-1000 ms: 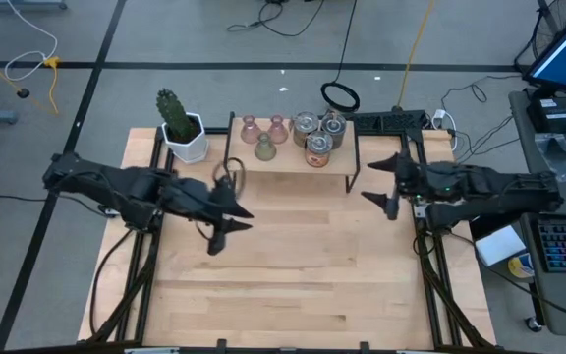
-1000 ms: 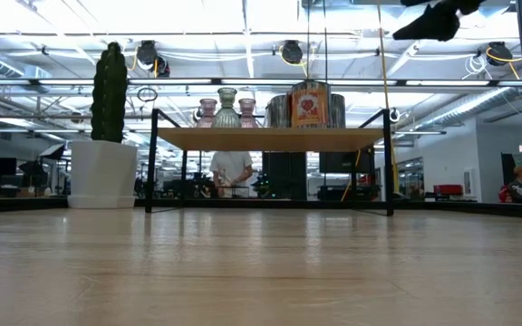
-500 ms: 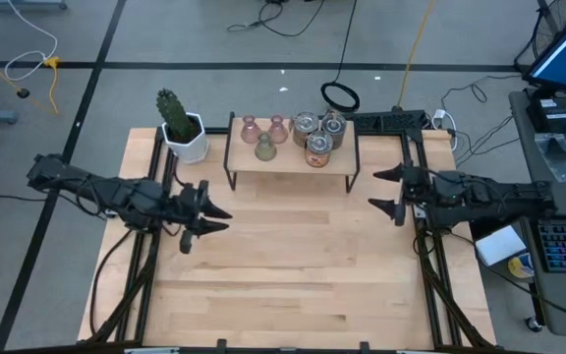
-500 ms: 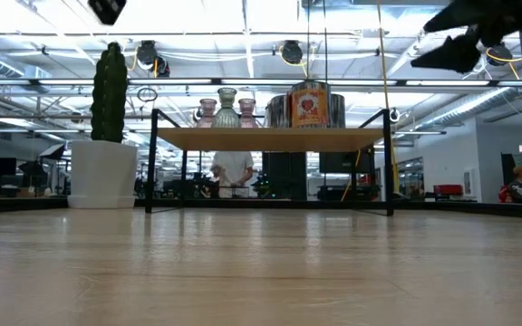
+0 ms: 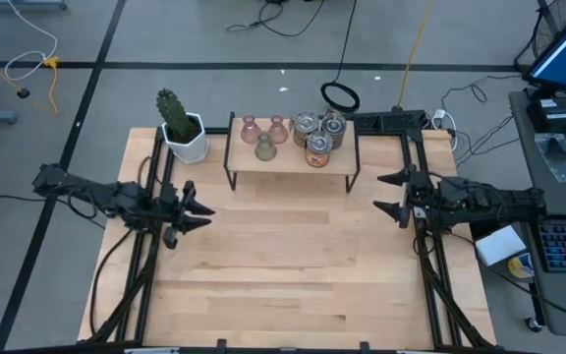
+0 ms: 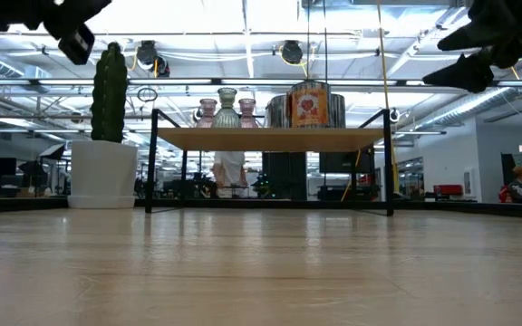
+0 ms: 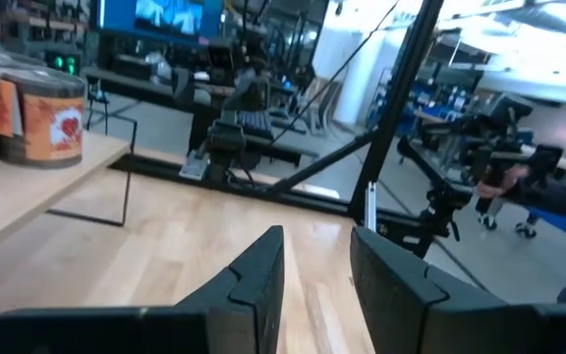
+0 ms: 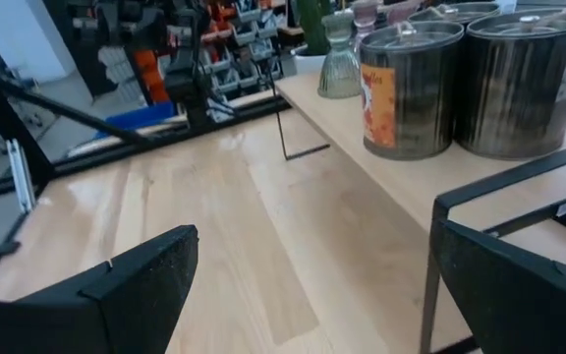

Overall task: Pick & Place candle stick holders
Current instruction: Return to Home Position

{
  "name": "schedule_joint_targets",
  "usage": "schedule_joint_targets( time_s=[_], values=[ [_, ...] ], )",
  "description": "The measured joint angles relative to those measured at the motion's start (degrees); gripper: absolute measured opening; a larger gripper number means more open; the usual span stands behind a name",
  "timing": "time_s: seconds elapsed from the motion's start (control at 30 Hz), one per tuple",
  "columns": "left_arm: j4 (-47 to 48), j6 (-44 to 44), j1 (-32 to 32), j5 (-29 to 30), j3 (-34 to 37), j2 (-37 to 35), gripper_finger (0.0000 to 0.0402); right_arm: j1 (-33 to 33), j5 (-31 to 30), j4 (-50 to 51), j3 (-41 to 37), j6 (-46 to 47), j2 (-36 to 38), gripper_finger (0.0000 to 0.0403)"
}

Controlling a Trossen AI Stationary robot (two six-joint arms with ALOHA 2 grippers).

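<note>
Candle stick holders [image 5: 277, 128] all stand together on the low shelf [image 5: 288, 164] at 12 o'clock on the counter [image 5: 283, 270]: two pink glass ones and an olive-green one toward the shelf's 9 o'clock end, with two silvery tins and an orange-labelled one toward its 3 o'clock end. No holder sits on the bare counter, so the placing looks complete and the step in hand is parking the arms. At 9 o'clock the left pincer [image 5: 197, 214] hangs over the counter's edge, empty, its fingers only a narrow gap apart. To finish well, I would draw it straight out toward 9 o'clock and keep it high. The white pot with the cactus [image 5: 183, 135] stands at 11 o'clock, near that arm's path, and is the likeliest thing to be clipped. Behind the shelf, across the room, the low view shows a person [image 6: 231, 168], well apart from the work. At 3 o'clock the right pincer [image 5: 382, 194] is empty with its fingers spread wide, near the shelf's black leg. It should back out toward 3 o'clock without swinging toward 12 o'clock, where the silvery tins stand close to the shelf's end. Off the counter beyond it lies a keyboard [image 5: 564, 246].
</note>
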State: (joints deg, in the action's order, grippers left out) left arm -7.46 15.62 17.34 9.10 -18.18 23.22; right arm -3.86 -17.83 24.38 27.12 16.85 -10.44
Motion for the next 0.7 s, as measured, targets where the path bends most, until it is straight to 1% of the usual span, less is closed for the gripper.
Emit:
schedule_joint_targets(
  time_s=[0.2,0.33,0.47,0.53,0.63,0.7],
  values=[
    [0.1,0.0,-0.1,0.0,6.0,-9.6,0.0120,0.0,0.0,3.0,-0.1,-2.5,0.1,0.0396],
    [0.4,0.1,-0.1,0.7,10.5,-15.7,0.0120,0.0,-0.3,5.6,-0.1,0.1,0.6,0.0396],
    [0.4,-0.7,-0.1,1.6,13.9,-20.9,0.0120,0.0,-0.2,6.0,-0.1,0.7,3.1,0.0396],
    [0.4,-0.7,-0.1,1.5,15.2,-22.9,0.0120,0.0,-0.2,5.9,-0.1,0.2,4.8,0.0396],
    [0.6,-0.9,-0.1,1.0,16.1,-22.9,0.0120,0.0,-0.2,5.7,-0.3,-0.3,7.3,0.0396],
    [0.5,-0.9,-0.1,1.0,16.3,-22.9,0.0120,0.0,-0.3,5.2,-1.8,0.1,9.0,0.0396]
  ],
)
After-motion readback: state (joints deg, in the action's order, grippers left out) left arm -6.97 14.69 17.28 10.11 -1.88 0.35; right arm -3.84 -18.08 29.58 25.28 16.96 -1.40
